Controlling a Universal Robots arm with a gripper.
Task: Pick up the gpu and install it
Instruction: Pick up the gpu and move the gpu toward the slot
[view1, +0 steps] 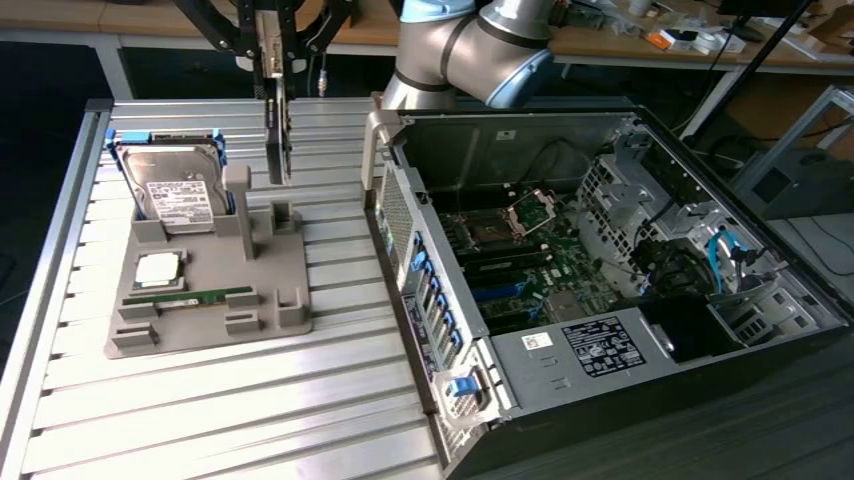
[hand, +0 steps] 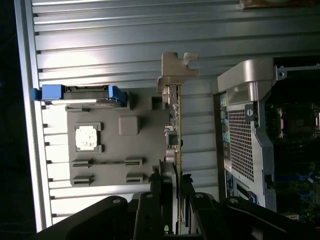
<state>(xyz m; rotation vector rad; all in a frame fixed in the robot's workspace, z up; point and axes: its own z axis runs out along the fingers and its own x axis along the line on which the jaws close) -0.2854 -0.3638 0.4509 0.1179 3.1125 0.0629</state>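
Gripper (view1: 274, 72) clamped on the gpu (view1: 278, 135) — card hangs edge-on above the grey tray (view1: 200, 325), drive (view1: 180, 195) standing in it — open case (view1: 561, 260) alongside.

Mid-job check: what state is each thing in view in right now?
tool: shut on the gpu.
gpu: held upright, edge-on, above the gray holder.
hard drive: standing tilted in its slot on the holder.
processor chip: lying flat on the holder.
memory stick: standing on its long edge in its slot.
computer case: on its side, open, board exposed.
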